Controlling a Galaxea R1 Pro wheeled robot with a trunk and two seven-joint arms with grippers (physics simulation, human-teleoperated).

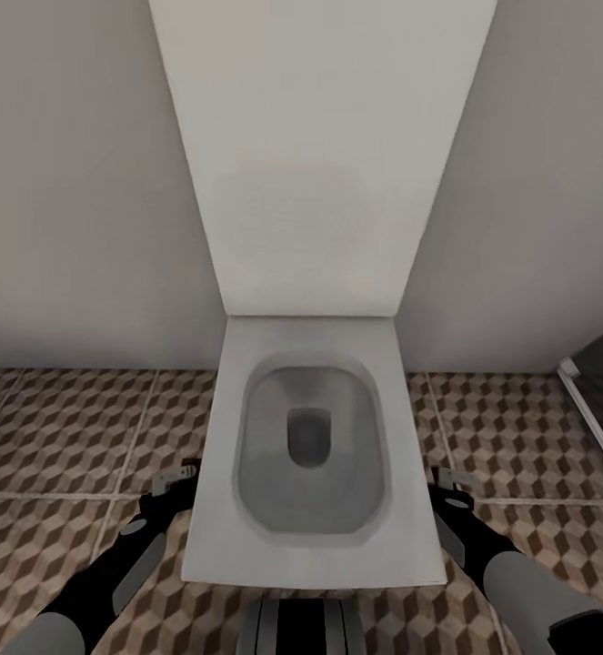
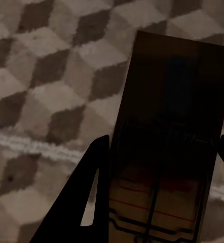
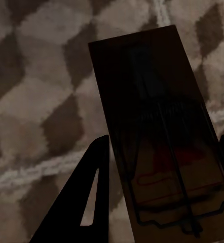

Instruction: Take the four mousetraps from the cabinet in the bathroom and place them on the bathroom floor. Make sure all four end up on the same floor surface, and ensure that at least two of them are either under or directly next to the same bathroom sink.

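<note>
Bathroom, pale grey walls, bathroom floor (image 1: 55, 428) of cube-pattern tiles in brown, beige and white with pale grout. Head view looks straight down on a white toilet (image 1: 310, 455), lid up against the wall, bowl dead centre; dark edge of another fixture at 3 o'clock, cannot tell what. No sink or cabinet to point at here.

Left end effector (image 1: 175, 479) hangs low at 8 o'clock of the bowl, right end effector (image 1: 453, 488) at 4 o'clock, both just beside the toilet rim, above the tiles.

Left wrist view: mousetrap (image 2: 168, 147) pinched between the dark fingers (image 2: 89, 202), long axis running out along the fingers, wire and red mark at the held end. Right wrist view: second mousetrap (image 3: 160, 131) gripped the same way, fingers (image 3: 89, 202) pressed on its long edges.

Both traps already in hand, floor directly below each. Judgement: carrying stage; sink still needs finding before release, neither arm nearer.
</note>
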